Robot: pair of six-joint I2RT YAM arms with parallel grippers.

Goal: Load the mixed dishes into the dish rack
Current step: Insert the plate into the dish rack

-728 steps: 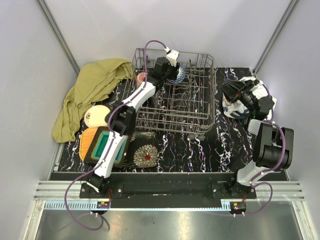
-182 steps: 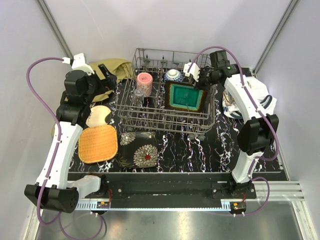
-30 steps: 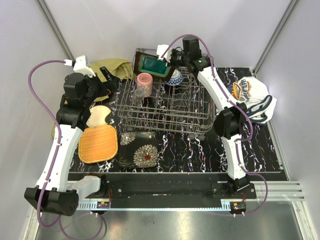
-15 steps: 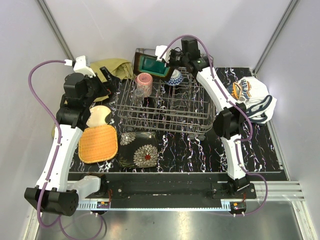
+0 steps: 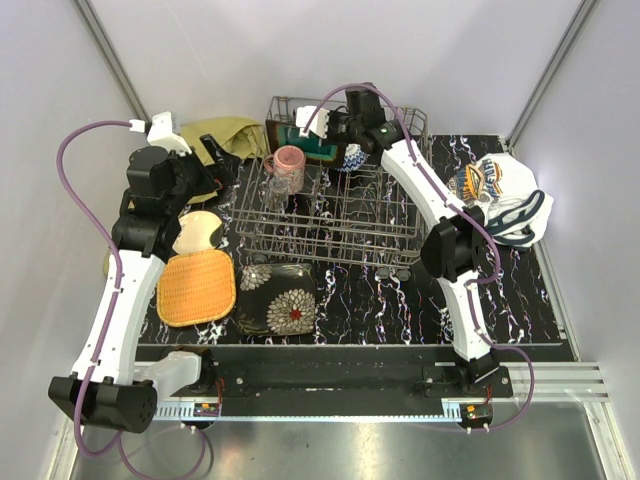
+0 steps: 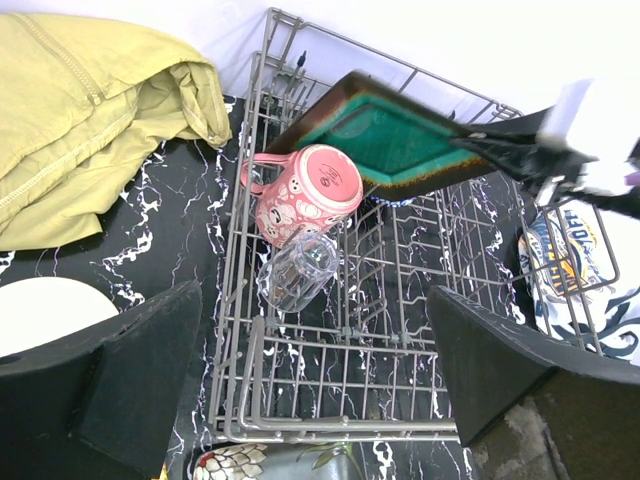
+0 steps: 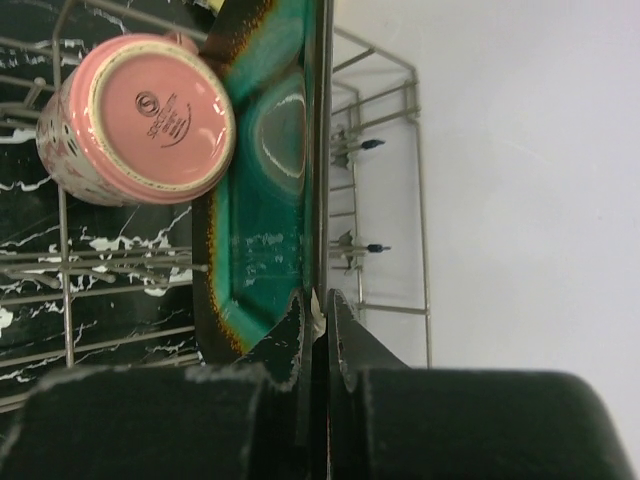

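One edge of the teal square plate (image 7: 262,245) sits pinched in the right claw (image 7: 318,298).

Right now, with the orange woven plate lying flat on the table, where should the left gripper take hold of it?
Probably the rim at its near edge, coming down from above with the jaws straddling that rim. The orange plate lies flat, so only an edge offers a pinch. The dark floral plate crowds its right edge and the cream plate its far edge.
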